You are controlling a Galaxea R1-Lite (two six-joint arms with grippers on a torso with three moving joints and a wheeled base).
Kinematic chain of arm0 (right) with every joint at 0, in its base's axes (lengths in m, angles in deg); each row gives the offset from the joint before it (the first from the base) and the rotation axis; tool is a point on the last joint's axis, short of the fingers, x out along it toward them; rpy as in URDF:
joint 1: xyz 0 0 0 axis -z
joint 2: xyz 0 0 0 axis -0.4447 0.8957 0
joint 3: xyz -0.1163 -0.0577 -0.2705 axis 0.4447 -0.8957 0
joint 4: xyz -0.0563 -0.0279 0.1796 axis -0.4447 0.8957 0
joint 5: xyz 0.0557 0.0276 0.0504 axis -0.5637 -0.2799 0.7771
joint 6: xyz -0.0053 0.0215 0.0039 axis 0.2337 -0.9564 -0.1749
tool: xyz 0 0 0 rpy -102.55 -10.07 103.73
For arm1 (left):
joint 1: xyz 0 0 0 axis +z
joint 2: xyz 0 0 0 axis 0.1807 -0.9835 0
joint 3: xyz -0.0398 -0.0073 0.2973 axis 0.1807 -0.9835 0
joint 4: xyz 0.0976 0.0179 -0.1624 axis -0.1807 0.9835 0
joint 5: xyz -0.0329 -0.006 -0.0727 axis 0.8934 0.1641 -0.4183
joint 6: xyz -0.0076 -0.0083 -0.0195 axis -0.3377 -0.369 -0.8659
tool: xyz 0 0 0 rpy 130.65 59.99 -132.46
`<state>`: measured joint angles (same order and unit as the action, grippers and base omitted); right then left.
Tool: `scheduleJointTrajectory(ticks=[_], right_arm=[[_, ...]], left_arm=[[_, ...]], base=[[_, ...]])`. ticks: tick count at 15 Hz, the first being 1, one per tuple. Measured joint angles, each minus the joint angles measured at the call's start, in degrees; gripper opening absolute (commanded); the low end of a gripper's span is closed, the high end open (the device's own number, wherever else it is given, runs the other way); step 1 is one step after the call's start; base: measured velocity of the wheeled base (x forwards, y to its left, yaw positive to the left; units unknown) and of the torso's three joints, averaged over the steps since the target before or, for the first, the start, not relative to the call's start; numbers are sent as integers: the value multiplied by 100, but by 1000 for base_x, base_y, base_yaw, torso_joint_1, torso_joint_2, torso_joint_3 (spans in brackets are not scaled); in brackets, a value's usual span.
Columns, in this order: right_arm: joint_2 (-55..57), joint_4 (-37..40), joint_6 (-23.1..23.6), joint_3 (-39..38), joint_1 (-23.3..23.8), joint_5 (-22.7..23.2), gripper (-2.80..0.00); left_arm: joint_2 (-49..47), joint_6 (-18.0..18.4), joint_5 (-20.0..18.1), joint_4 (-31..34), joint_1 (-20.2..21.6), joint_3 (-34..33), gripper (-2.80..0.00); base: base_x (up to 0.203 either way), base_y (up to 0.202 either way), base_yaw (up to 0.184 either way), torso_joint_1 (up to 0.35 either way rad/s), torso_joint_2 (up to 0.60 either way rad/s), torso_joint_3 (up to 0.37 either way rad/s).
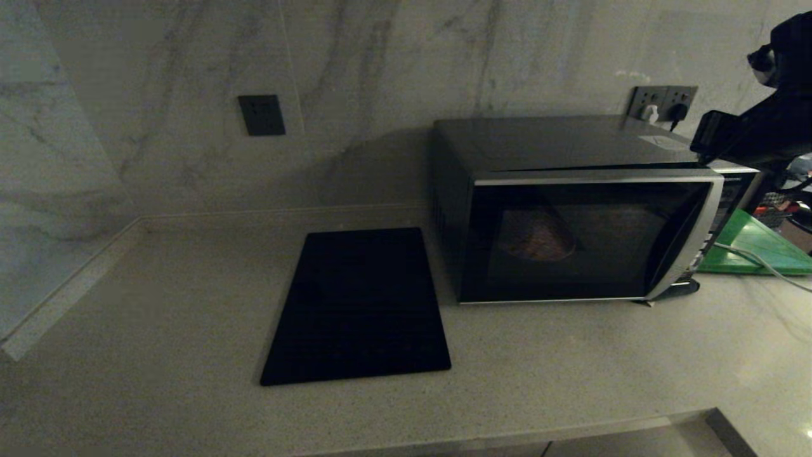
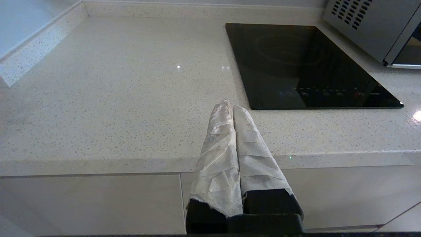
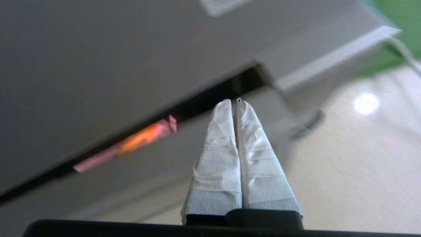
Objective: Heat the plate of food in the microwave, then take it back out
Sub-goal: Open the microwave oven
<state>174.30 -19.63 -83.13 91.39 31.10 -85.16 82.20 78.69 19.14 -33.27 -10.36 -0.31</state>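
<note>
Dim marble wall behind worktop [image 1: 190,304]. Microwave [image 1: 571,209] at right, door slightly ajar at top edge; plate [image 1: 538,236] inside, probably, blurred behind dark glass. Right gripper [image 3: 233,100] closed, empty, at door gap. Left gripper [image 2: 230,106] closed, parked off worktop edge.

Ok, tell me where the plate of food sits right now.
The plate of food is inside the microwave, seen in the head view behind its slightly ajar glass door, right of the black panel.
</note>
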Motion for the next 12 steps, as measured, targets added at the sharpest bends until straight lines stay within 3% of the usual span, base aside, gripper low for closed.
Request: scheduleJointTrajectory(ticks=[12], right_arm=[[323,-207,12,34,-21,86,-280]], left_arm=[[0,-1,-2,2,-2,0,-280]], base=[[0,0,0,0,0,0]])
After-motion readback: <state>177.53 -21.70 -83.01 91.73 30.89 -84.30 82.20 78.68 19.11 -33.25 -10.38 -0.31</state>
